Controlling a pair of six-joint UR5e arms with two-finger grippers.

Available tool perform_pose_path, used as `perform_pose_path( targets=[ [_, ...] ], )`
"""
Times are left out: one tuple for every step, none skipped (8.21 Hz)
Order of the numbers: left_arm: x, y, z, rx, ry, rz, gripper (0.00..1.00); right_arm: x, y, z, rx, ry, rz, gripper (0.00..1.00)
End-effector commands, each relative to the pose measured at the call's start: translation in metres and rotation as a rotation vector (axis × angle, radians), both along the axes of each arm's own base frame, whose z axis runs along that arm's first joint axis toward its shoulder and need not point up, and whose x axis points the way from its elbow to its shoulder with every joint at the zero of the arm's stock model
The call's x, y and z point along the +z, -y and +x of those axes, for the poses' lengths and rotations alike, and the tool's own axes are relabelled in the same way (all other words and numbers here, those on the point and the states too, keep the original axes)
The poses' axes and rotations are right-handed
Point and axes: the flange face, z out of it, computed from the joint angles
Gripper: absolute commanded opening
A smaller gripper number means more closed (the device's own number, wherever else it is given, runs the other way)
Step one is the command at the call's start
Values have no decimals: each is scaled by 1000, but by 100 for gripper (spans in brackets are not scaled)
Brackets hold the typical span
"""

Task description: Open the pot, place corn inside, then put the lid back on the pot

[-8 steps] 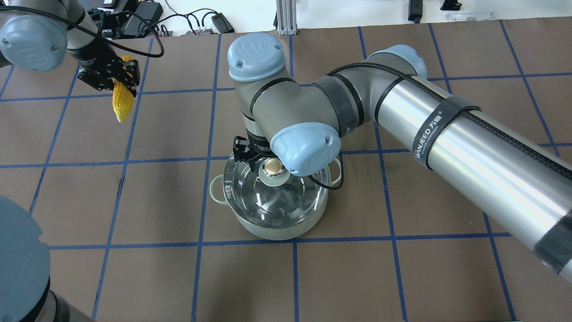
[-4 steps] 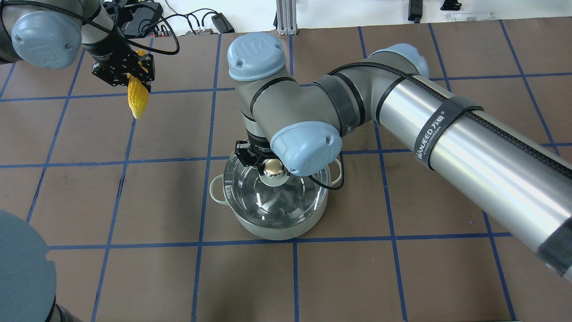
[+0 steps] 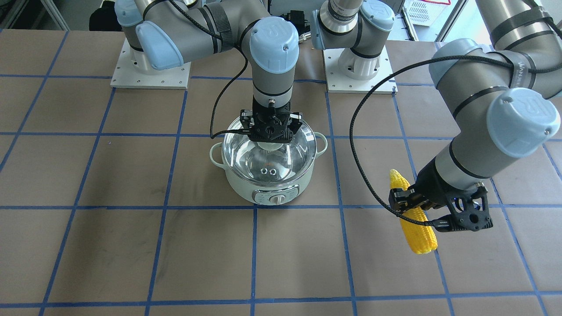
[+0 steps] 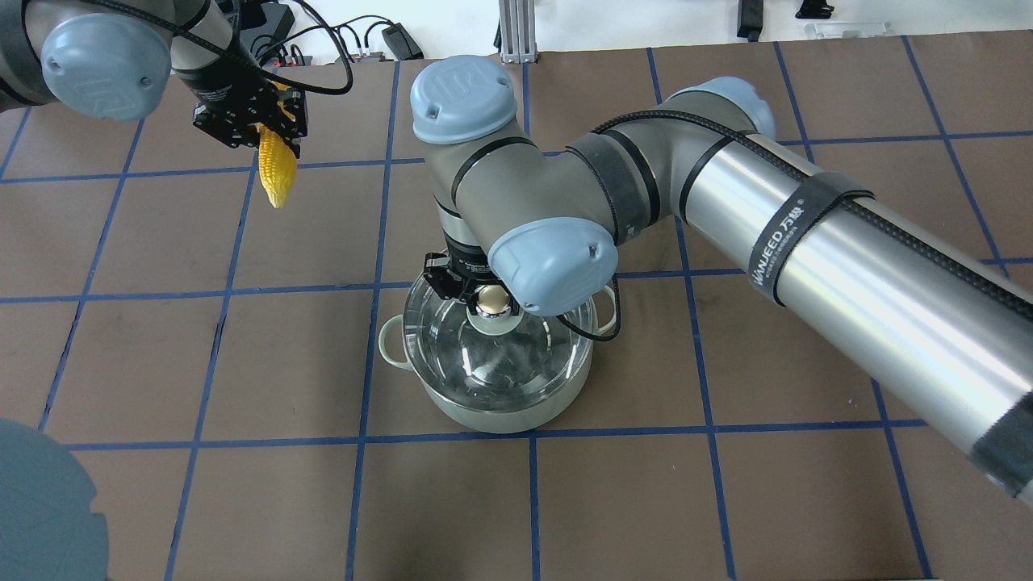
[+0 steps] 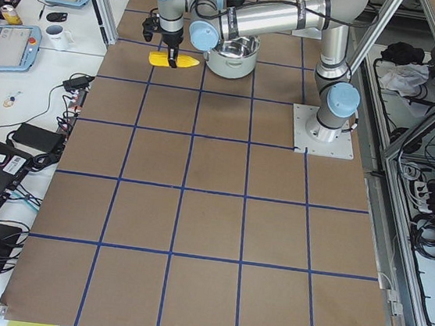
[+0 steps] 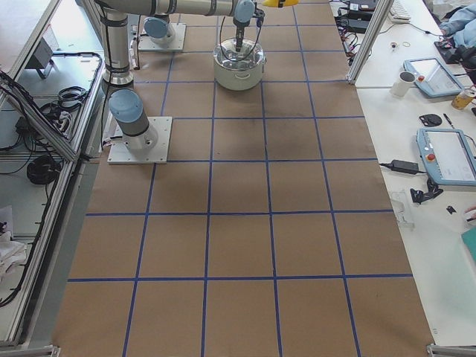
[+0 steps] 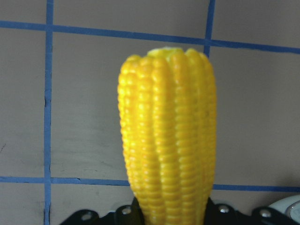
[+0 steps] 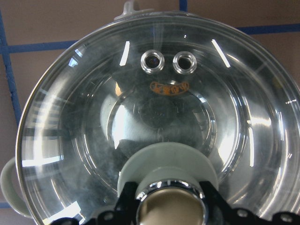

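- Two grippers are loaded at once, each on its own part of the job.
- State of the right gripper [image 8: 171, 211]: it is lowered over the centre of the pot [image 3: 246, 193]. Its fingers [image 8: 123, 206] are pressed in on either side of the knob [image 4: 493, 301]. In the right wrist view they appear to touch it, so read this as a pinch on the lid [image 3: 268, 169].
- Position of the lid: seated level on the pot's rim, with both vent holes [image 8: 153, 61] on the side of the control panel [image 3: 275, 197].
- Position of the pot: mid-table and closed, with the control panel facing away from the robot.
- State of the left gripper [image 3: 417, 205]: clamped on the corn [image 3: 416, 224] partway along its length and holding it clear of the table [image 4: 726, 500].
- Position of the corn: well apart from the pot, to the far left of it as the robot faces the table.
- Step in hand: opening the pot. The grasp on the knob looks made, but the lift has not begun, judging by the seated lid.
- Next move: lift the lid straight up until its rim clears the pot, then carry it to the right so the left-hand approach is free.
- Caution: the knob is small and smooth, and the glass dome may tilt or slip in a two-finger pinch, so lift slowly and keep it level.
- After that, bring the corn right and nearer to a point above the open pot. It will probably need tilting to fit inside.
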Motion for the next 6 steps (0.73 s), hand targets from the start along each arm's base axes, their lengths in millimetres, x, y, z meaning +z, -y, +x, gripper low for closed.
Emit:
perform_pose_path(
  targets=[
    [31,-17,-31,-3,0,-44,0,9,3,0,-3,11,-15,0],
    [33,-20,-38,-14,-1,-41,0,30,6,-8,-11,35,-46,0],
    [31,-21,-41,-18,0,-37,0,46,10,-24,0,42,-45,0],
    [31,-21,-41,-18,2,-37,0,57,17,-51,8,37,-32,0],
    [31,-23,-48,-31,0,-32,0,76,22,-86,34,26,-29,0],
    [35,-33,-70,-64,1,-8,0,93,29,-127,80,18,-23,0]
  ],
)
